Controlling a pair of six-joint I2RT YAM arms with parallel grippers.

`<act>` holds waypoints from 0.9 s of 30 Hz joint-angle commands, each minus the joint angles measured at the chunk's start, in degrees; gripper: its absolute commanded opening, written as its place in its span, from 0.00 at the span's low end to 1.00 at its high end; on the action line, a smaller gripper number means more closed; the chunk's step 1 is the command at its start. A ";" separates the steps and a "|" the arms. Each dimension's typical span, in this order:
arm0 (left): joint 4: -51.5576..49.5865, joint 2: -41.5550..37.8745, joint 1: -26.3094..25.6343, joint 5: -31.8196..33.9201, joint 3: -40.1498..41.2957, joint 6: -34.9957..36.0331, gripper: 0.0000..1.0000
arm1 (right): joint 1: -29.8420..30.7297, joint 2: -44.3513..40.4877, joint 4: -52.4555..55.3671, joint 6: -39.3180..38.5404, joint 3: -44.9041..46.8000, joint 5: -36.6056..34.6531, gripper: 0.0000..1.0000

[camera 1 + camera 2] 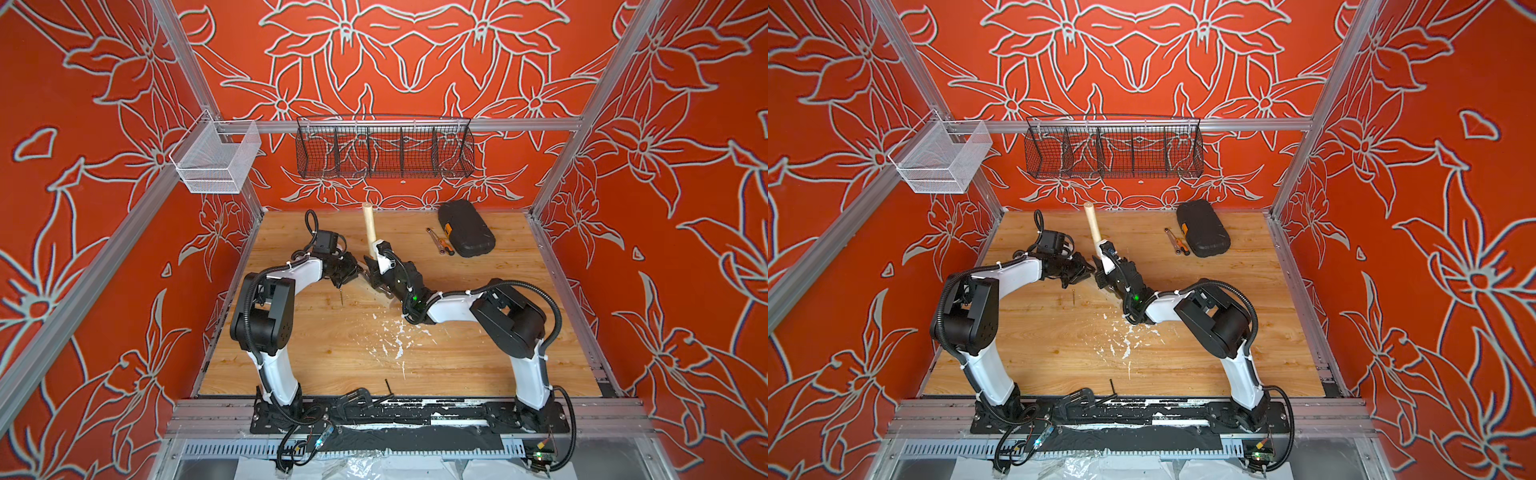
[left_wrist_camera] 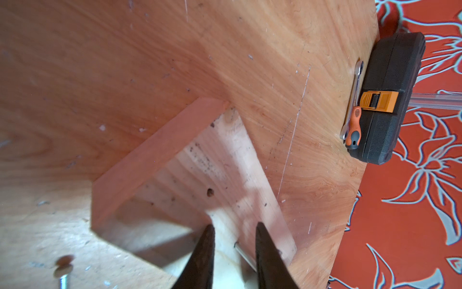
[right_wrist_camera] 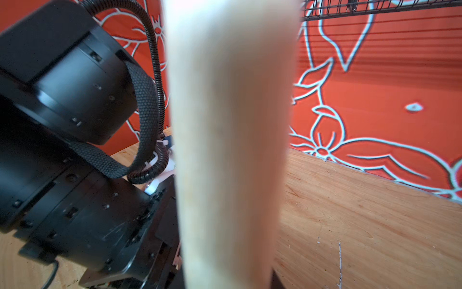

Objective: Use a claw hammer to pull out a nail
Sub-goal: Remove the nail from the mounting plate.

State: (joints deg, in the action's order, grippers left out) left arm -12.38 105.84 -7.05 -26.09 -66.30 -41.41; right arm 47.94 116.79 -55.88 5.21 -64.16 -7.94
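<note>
Currently the claw hammer [image 1: 369, 226] stands near the middle of the worktop [image 1: 478, 353]. Its pale handle leans up toward 12 o'clock, and its head end is down at the wood block [image 2: 225, 162], hidden under the arms in both top views. The right end effector [image 1: 375, 268] is pressed together on the handle, low down near the head. The right wrist view is filled by that handle [image 3: 230, 150], so the pads don't show there. The low grip is probably for control while seating the claw, though it costs leverage for the pry. The left end effector [image 2: 235, 224] reaches in from 9 o'clock, its fingers [image 2: 206, 255] spread partway over the block's top face. The nail [image 2: 243, 255] shows as a thin metal shaft between them, not pinched as far as I can see. Whether the tips touch the block, cannot tell. My read is that the arm is there to pin the block so it doesn't lift with the nail. The nail looks seated in the block, so it is not yet pulled, and the step is likely hooking the claw. A second nail [image 2: 63, 274] sits on the bare worktop just beside the block; lying or stuck in, cannot tell. The black case [image 2: 392, 75] is at 1 o'clock by the back wall, with the wrench [image 2: 355, 95] and screwdriver [image 2: 354, 125] just beside it. All three are parked well apart from the work and out of the swing path.
</note>
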 commanded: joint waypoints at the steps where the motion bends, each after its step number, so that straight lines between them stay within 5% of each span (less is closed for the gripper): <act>1: -6.11 5.79 -0.80 2.51 4.39 -0.32 0.29 | -0.31 -1.04 -11.07 1.99 0.64 0.36 0.00; 8: -1.59 7.11 -0.60 -0.49 7.48 -2.83 0.29 | -0.20 0.90 -19.75 6.39 7.63 0.04 0.00; 17: 1.48 5.64 -0.36 -0.41 11.74 -4.29 0.28 | -0.33 -1.79 -9.31 1.84 -0.09 2.01 0.00; 22: 1.48 4.12 0.89 0.12 13.13 -3.67 0.03 | -0.42 -2.06 -7.79 1.82 -2.53 2.32 0.00; 27: -0.16 3.51 1.77 0.50 12.41 -2.13 0.00 | -0.42 -2.49 -7.31 2.05 -3.12 2.14 0.00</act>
State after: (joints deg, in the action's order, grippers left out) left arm 2.79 105.51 -5.61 -31.00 -57.69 -45.06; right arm 47.68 116.79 -57.32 7.51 -63.81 -6.39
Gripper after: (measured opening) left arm 0.047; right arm 0.236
